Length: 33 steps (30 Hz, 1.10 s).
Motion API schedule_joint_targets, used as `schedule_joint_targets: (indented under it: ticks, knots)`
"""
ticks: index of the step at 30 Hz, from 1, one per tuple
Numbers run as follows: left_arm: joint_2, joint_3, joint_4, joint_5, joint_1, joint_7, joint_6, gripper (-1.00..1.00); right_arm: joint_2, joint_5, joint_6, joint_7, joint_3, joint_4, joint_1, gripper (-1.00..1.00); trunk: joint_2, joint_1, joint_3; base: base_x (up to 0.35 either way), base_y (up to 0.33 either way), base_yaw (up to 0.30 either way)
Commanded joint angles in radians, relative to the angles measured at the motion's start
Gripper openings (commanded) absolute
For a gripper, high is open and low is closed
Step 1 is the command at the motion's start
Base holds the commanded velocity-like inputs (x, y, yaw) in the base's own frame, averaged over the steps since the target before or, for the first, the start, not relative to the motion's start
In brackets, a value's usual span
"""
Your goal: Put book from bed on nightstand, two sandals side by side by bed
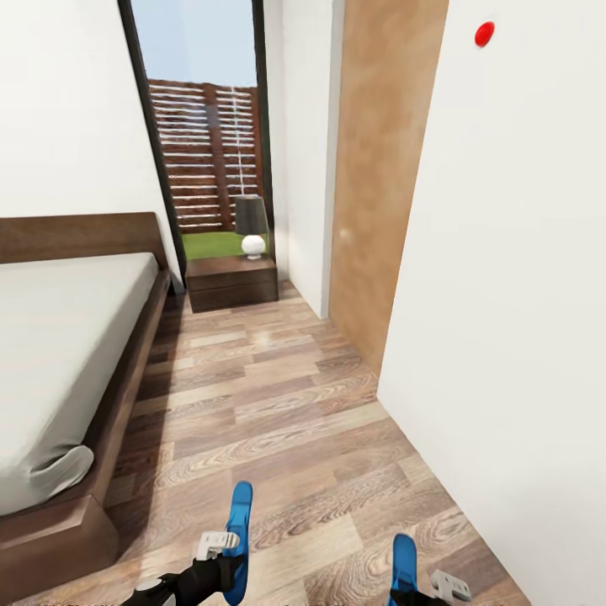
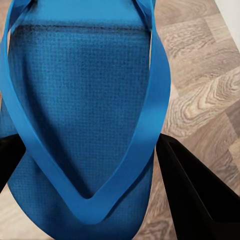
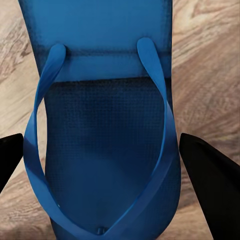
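- We carry one sandal point(image 1: 240, 539) clamped in our left gripper point(image 1: 220, 551), the other sandal point(image 1: 405, 566) in our right gripper point(image 1: 421, 589).
- Both point forward along the floor point(image 1: 278, 396); the bed point(image 1: 59, 353) lies to our left, nearer the left arm.

No readable text, labels, brands or numbers anywhere. Sandals point(image 2: 80, 100) are plain blue, no print. Wall point(image 1: 505, 252) carries only a blank red round dot point(image 1: 484, 34), no lettering on it.
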Motion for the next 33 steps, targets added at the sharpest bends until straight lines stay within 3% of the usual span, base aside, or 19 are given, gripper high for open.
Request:
schedule_joint_targets:
  ticks: [1, 9, 20, 25, 33]
  knots:
    - [0.001, -0.008, 0.001, 0.006, -0.001, -0.002, -0.005, -1.00, -0.001, -0.011, 0.004, 0.002, 0.008, -0.001, 0.000, -1.00, 0.000, 0.000, -0.002, 0.000, 0.000, 0.000]
    - [0.001, -0.008, 0.001, 0.006, -0.001, -0.002, -0.005, -1.00, -0.001, -0.013, 0.004, 0.002, 0.008, -0.001, 0.000, -1.00, 0.000, 0.000, -0.011, 0.015, 0.000, 0.000]
    - [0.002, -0.007, 0.001, 0.007, -0.001, -0.002, -0.005, -1.00, 0.000, -0.011, 0.004, 0.002, 0.008, -0.001, 0.000, -1.00, 0.000, 0.000, -0.012, 0.291, 0.000, 0.007]
    - [0.002, -0.007, 0.001, 0.006, -0.001, -0.002, -0.005, -1.00, -0.001, -0.012, 0.004, 0.002, 0.008, -0.002, 0.000, -1.00, 0.000, 0.000, -0.012, 0.255, 0.000, 0.165]
    - [0.002, -0.006, 0.001, 0.006, -0.001, -0.002, -0.007, -1.00, -0.001, -0.016, 0.004, 0.002, 0.008, -0.002, 0.000, -1.00, 0.000, 0.000, -0.012, 0.029, 0.000, 0.163]
